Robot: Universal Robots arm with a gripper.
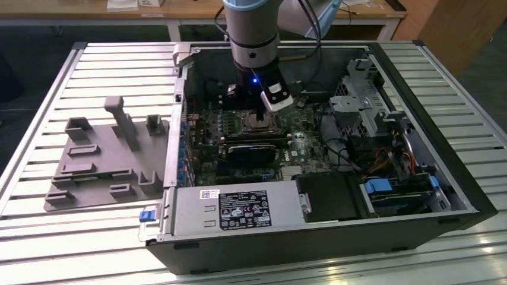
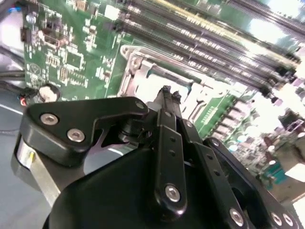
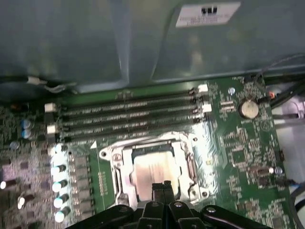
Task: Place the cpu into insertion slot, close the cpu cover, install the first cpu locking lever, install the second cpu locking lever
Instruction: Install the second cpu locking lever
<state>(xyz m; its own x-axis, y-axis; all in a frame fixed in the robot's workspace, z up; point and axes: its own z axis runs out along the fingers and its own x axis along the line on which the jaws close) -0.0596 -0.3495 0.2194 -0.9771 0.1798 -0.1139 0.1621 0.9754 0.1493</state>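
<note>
The cpu (image 3: pixel 153 171) lies flat in the insertion slot (image 1: pixel 257 123) of the green motherboard, its dull silver top showing through a square window. The cpu cover (image 3: pixel 117 164) is down around it as a silver frame, also seen in the second wrist view as the cpu cover (image 2: pixel 138 71). My gripper (image 3: pixel 162 187) hangs just above the socket's near edge, fingers pressed together with nothing between them. The gripper (image 2: pixel 166 90) has its black tip over the frame, and the gripper (image 1: pixel 256 114) reaches straight down into the open case. I cannot make out how the locking levers stand.
Long black memory slots (image 3: pixel 128 114) run beside the socket, with a row of capacitors (image 3: pixel 59 191) on another side. A black card (image 1: pixel 253 155), the power supply (image 1: pixel 237 211) and a drive cage with cables (image 1: pixel 372 113) crowd the case. A grey fixture tray (image 1: pixel 103 160) lies outside it.
</note>
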